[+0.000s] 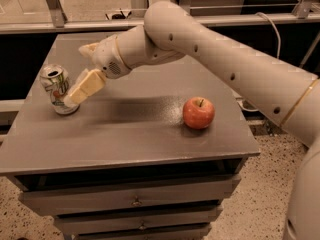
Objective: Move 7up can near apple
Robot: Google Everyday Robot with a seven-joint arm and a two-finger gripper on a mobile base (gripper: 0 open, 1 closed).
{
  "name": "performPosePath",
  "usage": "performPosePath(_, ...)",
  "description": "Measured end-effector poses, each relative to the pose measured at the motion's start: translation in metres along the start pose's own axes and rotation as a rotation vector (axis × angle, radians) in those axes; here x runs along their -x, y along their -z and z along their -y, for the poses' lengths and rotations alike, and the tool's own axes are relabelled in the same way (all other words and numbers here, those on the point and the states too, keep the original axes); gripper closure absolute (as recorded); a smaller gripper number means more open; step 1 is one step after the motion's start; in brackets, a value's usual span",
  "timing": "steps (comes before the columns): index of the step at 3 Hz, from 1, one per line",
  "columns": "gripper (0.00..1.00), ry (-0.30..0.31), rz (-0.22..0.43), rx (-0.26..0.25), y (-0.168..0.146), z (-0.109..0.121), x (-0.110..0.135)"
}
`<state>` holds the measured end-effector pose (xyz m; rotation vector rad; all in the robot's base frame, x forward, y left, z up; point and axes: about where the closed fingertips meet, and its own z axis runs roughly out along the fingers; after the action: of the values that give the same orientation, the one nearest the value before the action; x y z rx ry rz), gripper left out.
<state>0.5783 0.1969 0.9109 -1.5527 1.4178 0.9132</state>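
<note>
The grey cabinet surface (125, 144) is carrying both task objects above a stack of drawers (135, 201). The white robot arm (225, 59) is spanning the surface from the right side toward the left. The apple (198, 113) is sitting right of centre, stem up. The 7up can (55, 84) is standing upright near the left edge, long axis vertical, well apart from the apple. The gripper (82, 88) is hanging just beside the can, on its right and slightly above, and is overlapping the can's right flank in this view. Contact cannot be confirmed, and the gripper is wide open. The can is lying to the gripper's left and below, so the coming approach is likely calling for a short leftward, downward closure.
</note>
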Motion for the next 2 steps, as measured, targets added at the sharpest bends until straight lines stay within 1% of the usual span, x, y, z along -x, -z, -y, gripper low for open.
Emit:
performPosePath(1,0.00,-0.021,0.027,0.038,-0.026,-0.003,0.006)
performPosePath(2,0.03,-0.051,0.046,0.075,-0.054,-0.006,0.009)
